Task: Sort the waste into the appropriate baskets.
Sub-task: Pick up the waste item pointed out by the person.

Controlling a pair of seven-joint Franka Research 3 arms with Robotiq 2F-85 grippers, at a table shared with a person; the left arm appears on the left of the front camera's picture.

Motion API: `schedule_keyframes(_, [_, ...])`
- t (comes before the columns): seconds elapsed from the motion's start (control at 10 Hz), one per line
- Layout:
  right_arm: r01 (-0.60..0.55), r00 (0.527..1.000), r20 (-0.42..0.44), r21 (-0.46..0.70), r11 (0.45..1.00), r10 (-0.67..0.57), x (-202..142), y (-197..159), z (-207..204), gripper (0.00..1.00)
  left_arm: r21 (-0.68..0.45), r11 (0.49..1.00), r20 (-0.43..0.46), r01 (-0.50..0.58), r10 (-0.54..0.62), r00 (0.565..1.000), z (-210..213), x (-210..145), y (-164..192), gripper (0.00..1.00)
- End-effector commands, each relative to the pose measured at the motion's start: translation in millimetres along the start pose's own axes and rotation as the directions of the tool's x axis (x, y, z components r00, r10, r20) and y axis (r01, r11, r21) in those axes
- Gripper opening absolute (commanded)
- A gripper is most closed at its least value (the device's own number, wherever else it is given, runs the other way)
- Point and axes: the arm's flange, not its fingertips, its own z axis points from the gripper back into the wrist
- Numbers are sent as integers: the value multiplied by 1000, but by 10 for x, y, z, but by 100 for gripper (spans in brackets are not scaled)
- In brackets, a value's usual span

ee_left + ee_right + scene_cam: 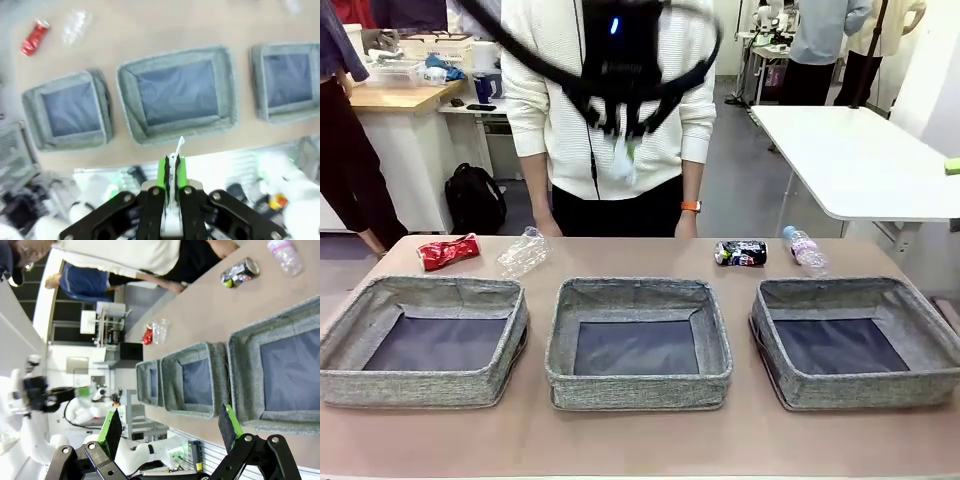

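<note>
Front view: your left jaws hang high over the desk (640,440), blurred, clamped on the small white paper ball (622,160), in line with the middle basket (638,390). Behind the left basket (420,385), the red can (448,252) lies with its long axis nearly across the desk. The clear plastic container (525,252) is just beside it. The dark can (740,253) lies crosswise behind the gap before the right basket (860,390). The bottle (805,248) lies slantwise, cap toward the far left.

Left wrist view: the jaws are together on the paper, and a twist of it pokes out toward the middle basket.

Right wrist view: your right jaws stand wide apart and empty, over the desk's near edge by the right basket.
</note>
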Motion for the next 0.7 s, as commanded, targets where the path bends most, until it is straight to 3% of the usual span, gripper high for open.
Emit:
schedule_keyframes(0.0, [-28,1000,5,29,999,28,14,-4,1,100,19,1000,53,-5,4,999,411,388,-327,7])
schedule_keyframes(0.4, [-28,1000,5,29,999,28,14,-4,1,100,-19,999,75,-26,27,997,596,453,-325,7])
schedule_keyframes(0.6, [-28,1000,5,29,999,28,14,-4,1,100,-57,997,4,-52,52,999,586,587,-224,7])
